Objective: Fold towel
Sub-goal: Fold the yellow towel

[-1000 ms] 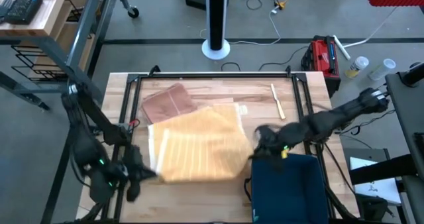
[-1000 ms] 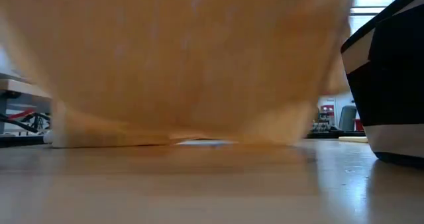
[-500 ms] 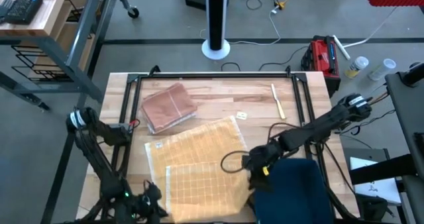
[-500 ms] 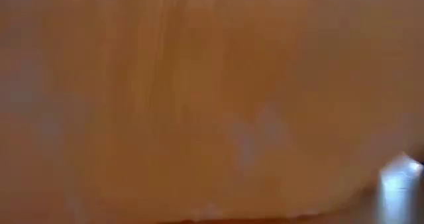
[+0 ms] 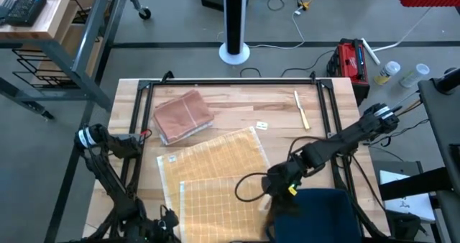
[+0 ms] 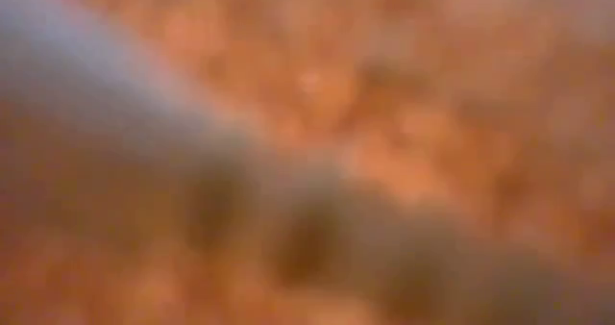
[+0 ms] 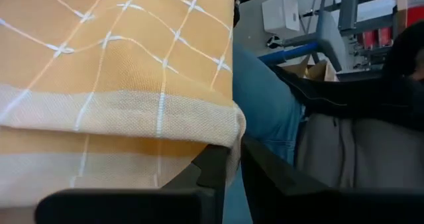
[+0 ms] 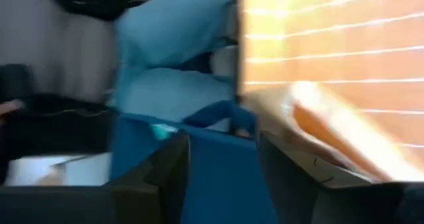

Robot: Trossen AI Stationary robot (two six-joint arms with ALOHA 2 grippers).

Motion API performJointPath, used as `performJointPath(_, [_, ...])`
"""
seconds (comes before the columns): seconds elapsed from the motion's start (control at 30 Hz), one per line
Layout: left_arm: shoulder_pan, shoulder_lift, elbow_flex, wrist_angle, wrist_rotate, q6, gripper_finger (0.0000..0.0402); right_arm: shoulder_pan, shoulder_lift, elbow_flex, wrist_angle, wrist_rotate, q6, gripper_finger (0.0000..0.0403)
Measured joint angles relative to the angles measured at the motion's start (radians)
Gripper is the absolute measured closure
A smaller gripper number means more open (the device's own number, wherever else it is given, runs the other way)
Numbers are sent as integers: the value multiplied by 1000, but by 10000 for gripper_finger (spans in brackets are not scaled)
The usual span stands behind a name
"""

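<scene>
The orange checked towel [image 5: 215,175] lies spread on the wooden table [image 5: 287,106], with a paler upper layer [image 5: 223,203] doubled over its near half. My left gripper [image 5: 167,218] is at the towel's near left corner, shut on it [image 7: 233,154]. My right gripper [image 5: 267,194] is at the near right corner and stands open [image 8: 222,158]. The towel's edge [image 8: 311,111] lies beside one of its fingers. I cannot tell whether they touch. Blurred orange cloth [image 6: 384,94] fills the low view. My left gripper pinches the towel's corner at its pale hem [image 7: 228,134] between its two fingers [image 7: 211,168]. The fingers come slanting down from the table's near left. A second layer [image 7: 99,161] shows under the hem. The rest of the towel lies on the table.
A folded reddish-brown cloth [image 5: 183,116] lies far left. A dark blue bin [image 5: 316,214] stands near right, close by my right gripper. A wooden stick [image 5: 301,109] and a small white tag [image 5: 262,126] lie farther back. A black rail frame [image 5: 230,83] borders the table. A person in jeans [image 7: 265,98] is beyond the near edge.
Both grippers have gone down and toward the table's near edge with the towel. The towel, held up and spread out a second ago, now lies spread flat with its near part doubled over. In the low view the cloth has come right up to the camera.
</scene>
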Motion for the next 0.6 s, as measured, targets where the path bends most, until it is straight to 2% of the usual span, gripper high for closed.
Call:
performJointPath(0.13, [-8,0,3,13,2,-30,365,-2,1,38,-143,96,-82,227])
performJointPath(0.43, [-56,-11,41,-102,2,-134,365,12,17,60,-196,319,-183,249])
performJointPath(0.53, [-63,-11,41,-128,0,-158,365,12,57,59,-187,332,-206,258])
performJointPath(0.6, [-64,-11,42,-154,0,-162,365,18,71,65,-187,281,-295,264])
